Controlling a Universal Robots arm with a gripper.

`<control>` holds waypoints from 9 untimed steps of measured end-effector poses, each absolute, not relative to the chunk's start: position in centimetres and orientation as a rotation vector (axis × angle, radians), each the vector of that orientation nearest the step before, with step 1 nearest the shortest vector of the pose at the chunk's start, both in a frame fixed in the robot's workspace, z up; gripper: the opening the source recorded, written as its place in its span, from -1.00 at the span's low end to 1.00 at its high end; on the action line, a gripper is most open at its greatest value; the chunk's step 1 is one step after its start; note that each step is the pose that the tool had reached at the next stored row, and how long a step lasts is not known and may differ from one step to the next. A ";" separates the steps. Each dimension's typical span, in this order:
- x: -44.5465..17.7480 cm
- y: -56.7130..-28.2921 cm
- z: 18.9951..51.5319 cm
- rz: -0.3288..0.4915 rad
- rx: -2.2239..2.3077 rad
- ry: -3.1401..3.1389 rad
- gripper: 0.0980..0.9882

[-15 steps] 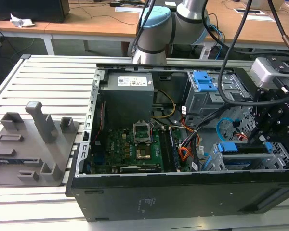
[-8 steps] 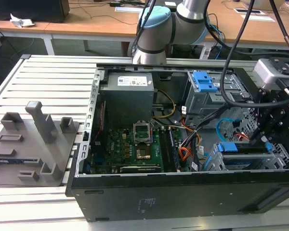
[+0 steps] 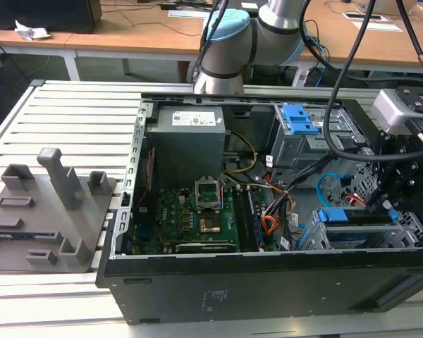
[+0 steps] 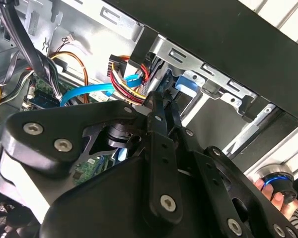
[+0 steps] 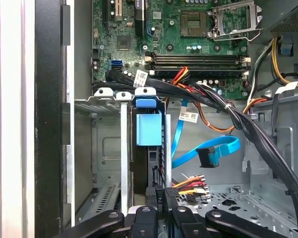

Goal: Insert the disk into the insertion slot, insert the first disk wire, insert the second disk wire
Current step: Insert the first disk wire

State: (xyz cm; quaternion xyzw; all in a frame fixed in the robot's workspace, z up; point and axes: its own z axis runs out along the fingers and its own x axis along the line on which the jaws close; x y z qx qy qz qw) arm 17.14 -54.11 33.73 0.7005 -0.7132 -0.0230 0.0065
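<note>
Item: the disk (image 3: 356,220), silver drive in a bright blue frame. Location: lower right of the exterior view, seated in the insertion slot (image 3: 316,238), the grey perforated cage at the near right corner of the open computer case (image 3: 268,282). Orientation: long axis runs across the frame from the exterior view's left to its right, with the blue frame end towards the left. In the first wrist view the disk (image 5: 149,130) is seen end-on, its blue tab facing the camera, standing between the upright metal rails of the insertion slot (image 5: 107,153).

Item: gripper (image 3: 391,205), black, hanging over the right end of the disk at the right edge of the exterior view. Fingers drawn close together. In the first wrist view the gripper (image 5: 160,194) has a small dark plug pinched between its tips, just beside the disk's end; red, yellow and black strands of the first disk wire (image 5: 191,186) lead away from that plug. In the second wrist view the gripper (image 4: 159,103) has its tips touching the same bundle (image 4: 125,89).

Item: the second disk wire (image 5: 208,151), flat and light blue, looping free with its dark plug unseated, well apart from the disk. Also seen as a blue loop (image 3: 328,182) at centre right of the exterior view.

Other: motherboard (image 3: 190,218); taller cage with blue latches (image 3: 299,120); slatted table (image 3: 70,113)
</note>
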 end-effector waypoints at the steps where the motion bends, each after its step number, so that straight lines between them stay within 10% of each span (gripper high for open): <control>1: 17.1 -54.2 33.7 -0.073 2.192 -2.232 -0.81; 9: 17.1 -54.3 33.4 -0.074 2.192 -2.233 -0.66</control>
